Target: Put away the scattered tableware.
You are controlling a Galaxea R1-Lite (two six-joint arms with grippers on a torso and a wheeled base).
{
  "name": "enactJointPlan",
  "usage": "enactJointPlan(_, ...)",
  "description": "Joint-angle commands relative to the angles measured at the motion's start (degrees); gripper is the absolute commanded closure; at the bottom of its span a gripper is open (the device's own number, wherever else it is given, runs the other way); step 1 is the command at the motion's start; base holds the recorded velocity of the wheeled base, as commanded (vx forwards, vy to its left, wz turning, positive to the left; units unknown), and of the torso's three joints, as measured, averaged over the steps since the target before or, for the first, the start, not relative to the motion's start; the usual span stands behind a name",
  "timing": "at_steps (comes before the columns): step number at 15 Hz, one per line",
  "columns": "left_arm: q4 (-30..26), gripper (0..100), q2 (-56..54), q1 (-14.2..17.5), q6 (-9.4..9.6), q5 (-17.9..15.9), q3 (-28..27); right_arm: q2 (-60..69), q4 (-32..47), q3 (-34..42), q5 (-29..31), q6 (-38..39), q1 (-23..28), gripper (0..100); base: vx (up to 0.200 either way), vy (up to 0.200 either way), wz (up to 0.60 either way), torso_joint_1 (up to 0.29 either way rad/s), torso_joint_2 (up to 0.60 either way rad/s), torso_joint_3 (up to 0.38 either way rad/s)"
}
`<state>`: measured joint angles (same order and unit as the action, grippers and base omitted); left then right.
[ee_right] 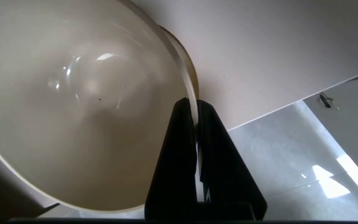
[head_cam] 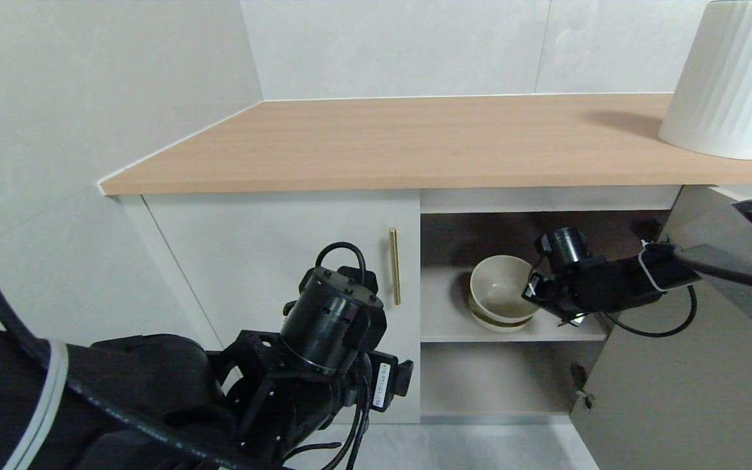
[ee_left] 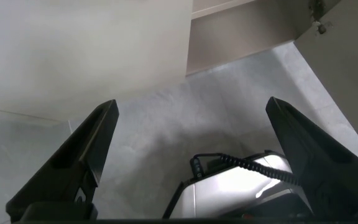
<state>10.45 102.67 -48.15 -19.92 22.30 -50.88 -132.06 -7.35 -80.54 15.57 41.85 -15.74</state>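
The right gripper (ee_right: 196,115) pinches the cream bowl (head_cam: 497,287) by its rim, tilted atop another dish (head_cam: 501,322). The left gripper (ee_left: 191,104) hangs spread open. Released while tilted, the bowl may slide off.

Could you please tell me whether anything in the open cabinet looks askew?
The cream bowl on the shelf sits tilted, leaning on a dish beneath, with the right gripper shut on its rim. Nothing looks spilled or broken.

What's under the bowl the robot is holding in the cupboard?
Under the bowl sits another dish with a brownish rim, on the cupboard shelf. The bowl hides most of it, so its shape is unclear. The right gripper pinches the bowl's rim.
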Motion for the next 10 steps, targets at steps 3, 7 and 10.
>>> enactJointPlan(3,0.01,0,0.07,-0.01,-0.03,0.03,-0.01,-0.39,-0.03,0.04,-0.10,-0.01,-0.43,100,0.000,0.000,0.00,0.000,0.00,0.000)
enactJointPlan(7,0.01,0,-0.01,-0.01,-0.03,0.03,-0.01,-0.39,-0.03,0.04,-0.27,-0.10,-0.61,0,0.000,0.000,0.00,0.000,0.00,0.000)
enactJointPlan(10,0.01,0,-0.01,-0.01,-0.03,0.03,-0.01,-0.39,0.06,0.12,-0.36,-0.10,-0.70,0,0.000,0.000,0.00,0.000,0.00,0.000)
